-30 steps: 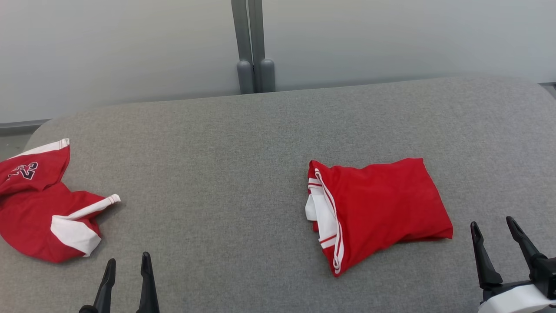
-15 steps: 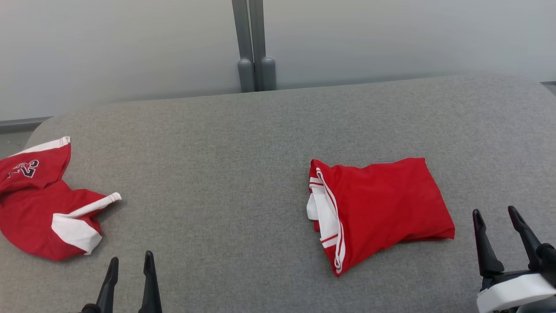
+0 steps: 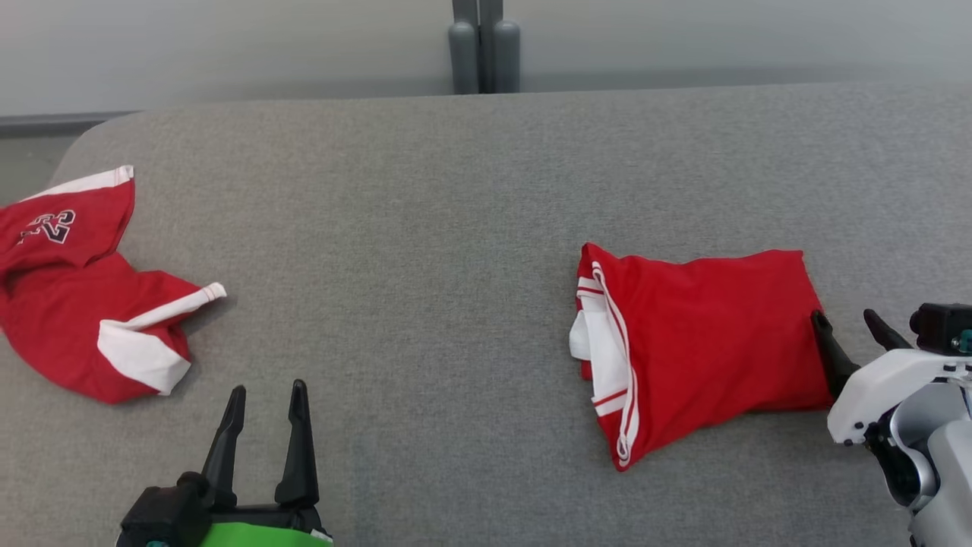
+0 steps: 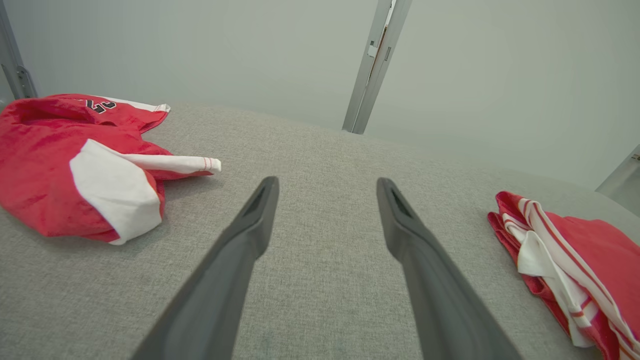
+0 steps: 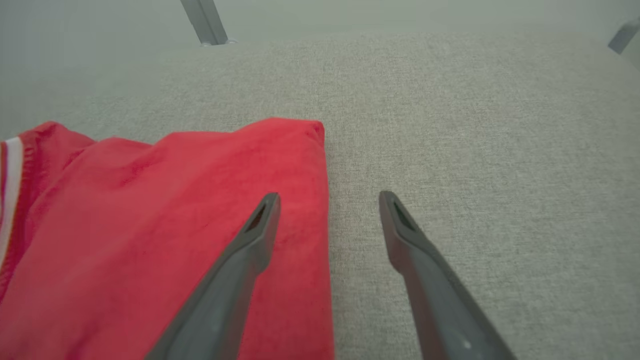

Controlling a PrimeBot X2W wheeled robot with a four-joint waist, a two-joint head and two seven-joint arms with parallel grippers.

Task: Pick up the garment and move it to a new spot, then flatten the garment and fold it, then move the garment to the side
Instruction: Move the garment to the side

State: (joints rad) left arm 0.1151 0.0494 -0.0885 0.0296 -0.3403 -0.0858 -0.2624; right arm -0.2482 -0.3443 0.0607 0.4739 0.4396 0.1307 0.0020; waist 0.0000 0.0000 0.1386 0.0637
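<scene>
On the grey cloth-covered table, right of centre: folded garment, red, white striped trim showing at its left end, lying as a compact, slightly skewed packet. Right end effector: at the packet's right edge, spread wide, nothing gripped. In the right wrist view one finger stands over the red cloth and the other over bare table, with the fold edge between them; whether either touches the cloth cannot be told. Left end effector: near the table's front, spread, empty, well apart from both garments. Crumpled garment: red and white, numbered, at the table's far left. Step judged in hand: taking the folded packet to shift it aside. Risks: a pinch that catches the top layer alone would peel the fold open on lifting. A one-sided hold at the right edge would let the trimmed end droop and drag, undoing the folds. A finger entering low could shove and bunch the packet on the rough cloth instead of sliding under it.
</scene>
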